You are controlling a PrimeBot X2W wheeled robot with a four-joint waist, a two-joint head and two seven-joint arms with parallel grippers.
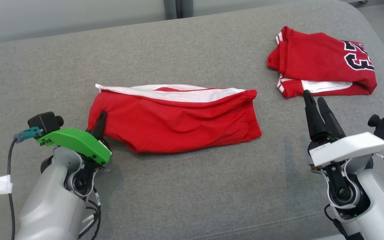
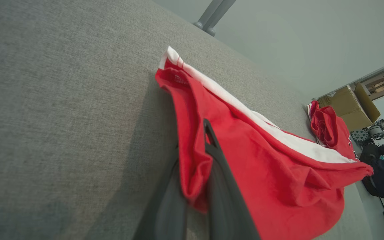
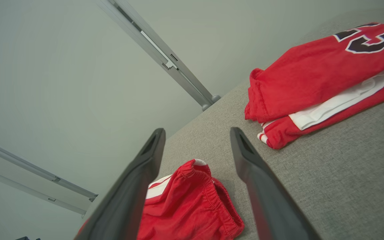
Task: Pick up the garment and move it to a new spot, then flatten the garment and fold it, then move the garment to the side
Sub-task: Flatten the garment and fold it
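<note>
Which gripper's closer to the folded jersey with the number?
Right. The right gripper hovers open just before the jersey; the left gripper pinches the shorts far across.

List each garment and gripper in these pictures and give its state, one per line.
Shorts: folded in half lengthwise, wrinkled, left end pinched.
Jersey: folded, lying apart from the shorts.
Left gripper: shut on the shorts.
Right gripper: open, holding nothing.
</note>
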